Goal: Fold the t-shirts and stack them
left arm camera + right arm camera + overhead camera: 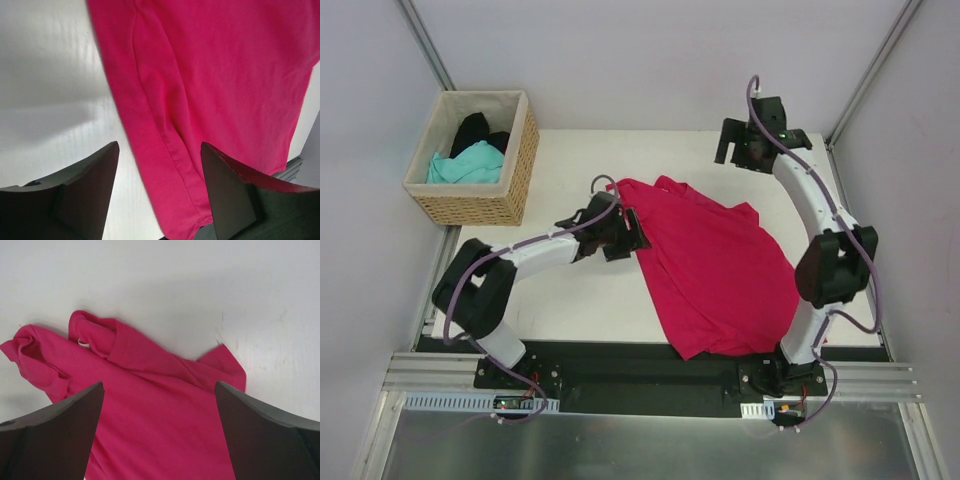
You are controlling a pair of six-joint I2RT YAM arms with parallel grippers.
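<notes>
A crimson-pink t-shirt (720, 270) lies spread on the white table, its collar end bunched at the back. In the right wrist view the pink t-shirt (160, 405) shows folded sleeves and a small white label (83, 343). My left gripper (628, 236) sits low at the shirt's left edge. In its own view the left gripper (160, 146) is open, with the shirt's hem (175, 165) running between the fingers, not pinched. My right gripper (736, 146) hangs open above the back right corner, off the cloth, and the right gripper (159, 385) holds nothing. A teal t-shirt (468, 165) and a black one (478, 130) lie in the basket.
The woven wicker basket (470, 208) with pale lining stands on the table's back left corner. Metal frame posts rise at the back left (425, 45) and back right (875, 70). The arm bases sit on a black rail (640, 375) at the near edge.
</notes>
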